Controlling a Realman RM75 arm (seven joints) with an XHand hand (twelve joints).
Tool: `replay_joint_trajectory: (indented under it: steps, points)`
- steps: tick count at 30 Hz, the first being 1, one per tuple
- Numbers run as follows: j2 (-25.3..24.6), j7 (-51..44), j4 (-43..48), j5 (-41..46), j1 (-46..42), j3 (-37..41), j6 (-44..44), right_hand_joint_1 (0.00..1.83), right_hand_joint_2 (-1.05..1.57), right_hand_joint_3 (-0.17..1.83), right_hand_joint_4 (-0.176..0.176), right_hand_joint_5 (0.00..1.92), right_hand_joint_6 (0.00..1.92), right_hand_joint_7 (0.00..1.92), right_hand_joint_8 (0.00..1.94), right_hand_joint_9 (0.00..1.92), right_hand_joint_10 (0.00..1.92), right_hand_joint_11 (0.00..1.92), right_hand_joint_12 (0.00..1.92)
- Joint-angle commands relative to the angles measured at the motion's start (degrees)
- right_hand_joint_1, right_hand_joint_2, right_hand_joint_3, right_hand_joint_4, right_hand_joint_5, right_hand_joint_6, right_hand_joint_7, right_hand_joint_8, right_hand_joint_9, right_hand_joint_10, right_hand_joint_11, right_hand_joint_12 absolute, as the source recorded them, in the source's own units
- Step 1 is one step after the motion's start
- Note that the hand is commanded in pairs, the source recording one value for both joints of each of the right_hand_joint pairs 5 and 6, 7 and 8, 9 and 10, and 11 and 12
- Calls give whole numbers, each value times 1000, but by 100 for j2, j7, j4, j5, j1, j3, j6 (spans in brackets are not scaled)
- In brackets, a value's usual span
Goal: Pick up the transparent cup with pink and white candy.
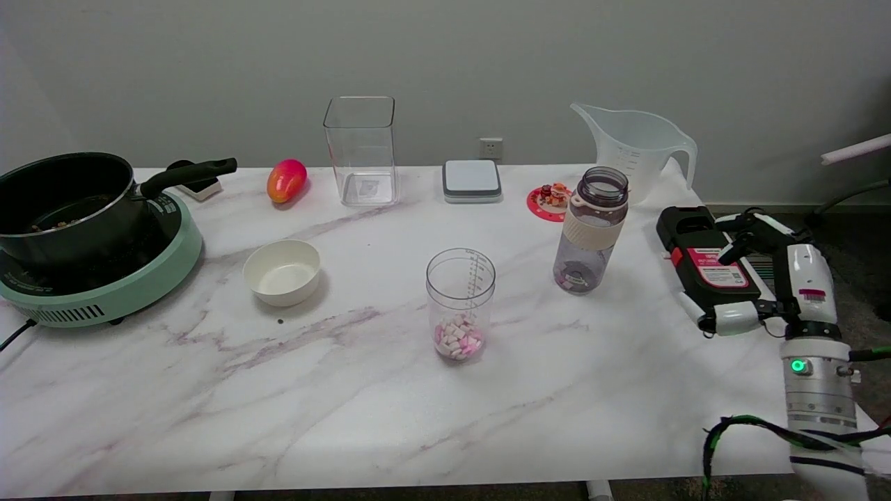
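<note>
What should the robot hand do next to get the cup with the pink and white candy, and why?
Probably sweep the right hand leftward across the table toward the candy cup. The hand holds nothing and sits apart from the cup, near the table's right edge. The cup stands upright in the open, but the bottle stands near the path, so the hand should pass in front of it.

cooker [104, 292] cut off at left edge, pot [62, 202] contents unclear
</note>
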Motion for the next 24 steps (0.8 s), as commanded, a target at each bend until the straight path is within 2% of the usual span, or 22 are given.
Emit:
replay_joint_trajectory:
  steps: [1, 13, 19, 24]
  points:
    - [-970, -1142, 1312, 932, 340, -2249, 1905, 1191, -85, 1166, 0, 788, 788, 1136, 1136, 923, 923, 753, 753]
    - [-1577, -1078, 1234, 784, 376, -3151, 1866, 1166, 156, 1104, 0, 842, 842, 1170, 1170, 927, 927, 773, 773]
    - [-1911, -861, 1058, 869, 290, -3328, 1863, 1129, 253, 1147, 0, 958, 958, 1153, 1153, 938, 938, 797, 797]
    - [-1899, -631, 1121, 725, 379, -3350, 1432, 1119, 322, 1105, 0, 1028, 1028, 1300, 1300, 1127, 1127, 934, 934]
